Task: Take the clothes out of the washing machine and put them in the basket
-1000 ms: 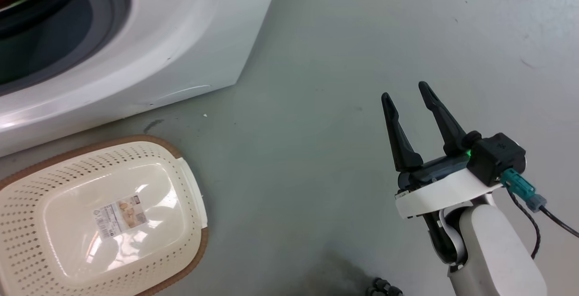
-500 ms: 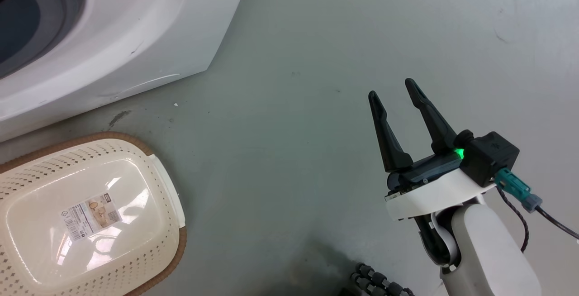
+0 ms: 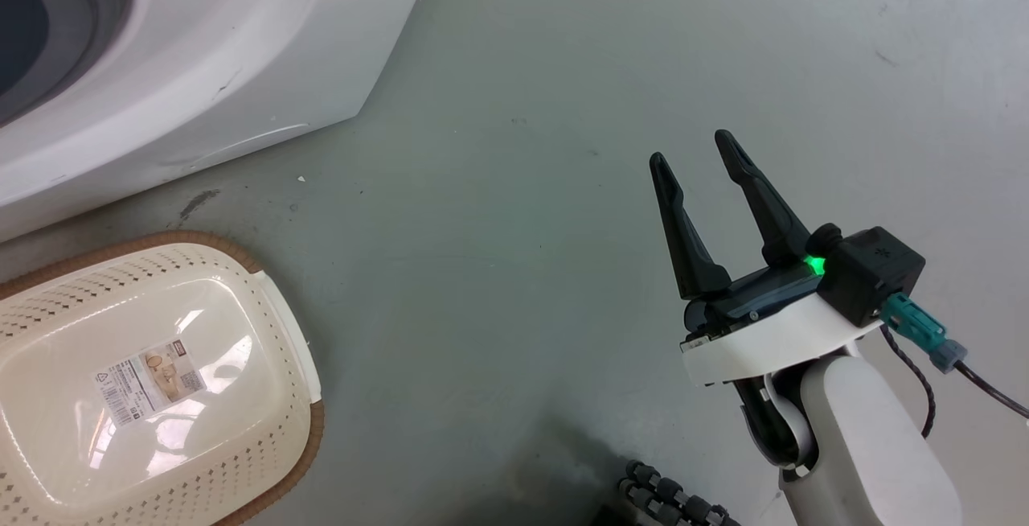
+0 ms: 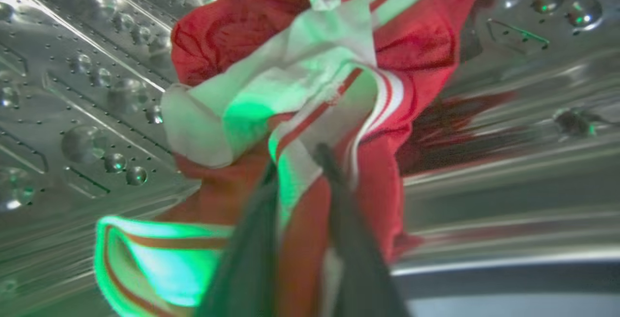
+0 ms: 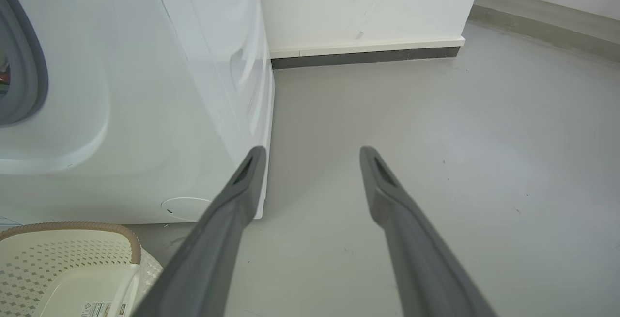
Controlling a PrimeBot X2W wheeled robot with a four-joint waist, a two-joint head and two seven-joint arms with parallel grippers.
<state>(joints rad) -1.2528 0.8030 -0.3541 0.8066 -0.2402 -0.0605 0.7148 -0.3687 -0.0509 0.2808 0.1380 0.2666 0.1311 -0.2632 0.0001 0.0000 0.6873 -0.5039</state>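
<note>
The clothes, red with white stripes, lie bunched inside the washing machine's perforated steel drum. My left gripper is shut on a red and white fold of them, lit green by its lamp. In the head view the white washing machine stands at the upper left, and the cream basket sits on the floor in front of it with nothing but a label sticker inside. My right gripper hovers open over bare floor to the right, holding nothing. The right wrist view has the right gripper open, with the washing machine and the basket on its left.
Grey floor spreads between the basket and my right arm. A black ribbed hose lies at the bottom edge of the head view. A white wall with a dark baseboard runs behind the machine.
The whole head picture has shifted, with the washing machine and basket sliding left and up, so the camera moved. My right gripper stays open in about the same place.
</note>
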